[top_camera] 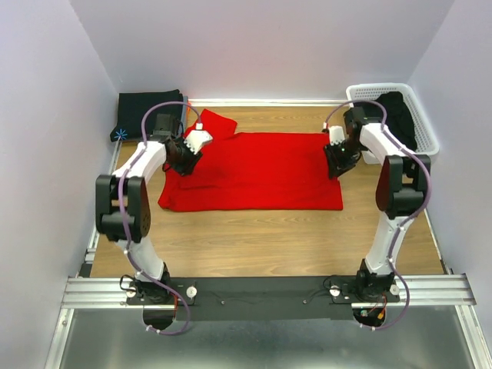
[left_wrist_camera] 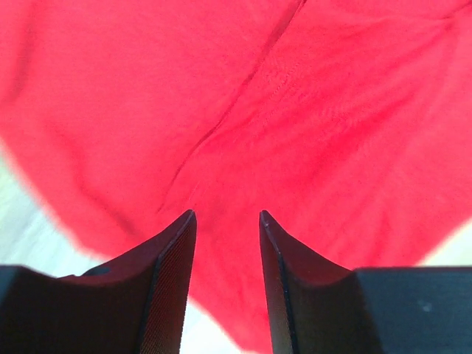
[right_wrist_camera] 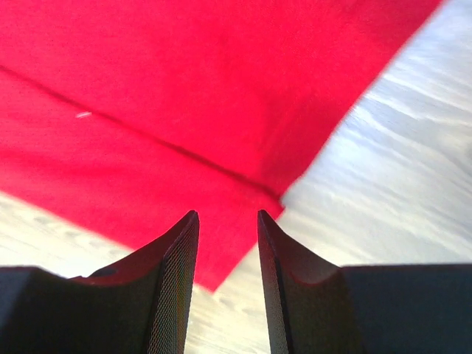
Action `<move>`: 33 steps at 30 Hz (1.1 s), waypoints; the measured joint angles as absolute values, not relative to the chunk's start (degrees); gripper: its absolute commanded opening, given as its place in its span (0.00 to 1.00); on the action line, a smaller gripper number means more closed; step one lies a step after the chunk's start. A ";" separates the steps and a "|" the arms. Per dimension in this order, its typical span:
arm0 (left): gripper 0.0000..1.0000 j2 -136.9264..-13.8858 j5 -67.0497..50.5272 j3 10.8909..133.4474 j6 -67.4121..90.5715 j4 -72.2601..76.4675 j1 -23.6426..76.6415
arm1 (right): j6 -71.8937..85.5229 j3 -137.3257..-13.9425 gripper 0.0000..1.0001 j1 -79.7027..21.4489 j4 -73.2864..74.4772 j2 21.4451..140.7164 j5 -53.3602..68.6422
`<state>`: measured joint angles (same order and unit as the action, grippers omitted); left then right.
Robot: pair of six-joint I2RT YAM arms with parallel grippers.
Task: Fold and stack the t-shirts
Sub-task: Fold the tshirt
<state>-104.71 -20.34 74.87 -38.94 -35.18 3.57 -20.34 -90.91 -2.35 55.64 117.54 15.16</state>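
A bright red t-shirt (top_camera: 261, 173) lies spread flat across the middle of the wooden table, one sleeve (top_camera: 215, 123) sticking out at its back left. My left gripper (top_camera: 184, 160) hovers over the shirt's left end. In the left wrist view this gripper (left_wrist_camera: 227, 214) is open, with red cloth (left_wrist_camera: 295, 110) below it and nothing between the fingers. My right gripper (top_camera: 338, 163) hangs over the shirt's right edge. The right wrist view shows it (right_wrist_camera: 227, 214) open above a red corner (right_wrist_camera: 184, 74). A folded black t-shirt (top_camera: 150, 111) rests at the back left.
A white lattice basket (top_camera: 384, 88) stands at the back right with another black shirt (top_camera: 400, 115) inside. White walls close the table on three sides. Bare wood (top_camera: 261, 238) runs between the red shirt and the arm bases.
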 measured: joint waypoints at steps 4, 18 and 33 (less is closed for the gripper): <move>0.49 -94.98 -20.27 71.99 -39.59 -36.34 3.42 | -20.40 -89.73 0.45 -2.35 55.64 110.76 16.12; 0.41 -93.76 -16.53 54.98 -40.69 -35.29 3.36 | -21.08 -76.66 0.44 -2.68 53.21 111.00 17.39; 0.41 -87.55 -15.22 48.93 -42.04 -37.56 3.38 | -25.36 -68.62 0.44 -2.98 52.38 104.84 13.21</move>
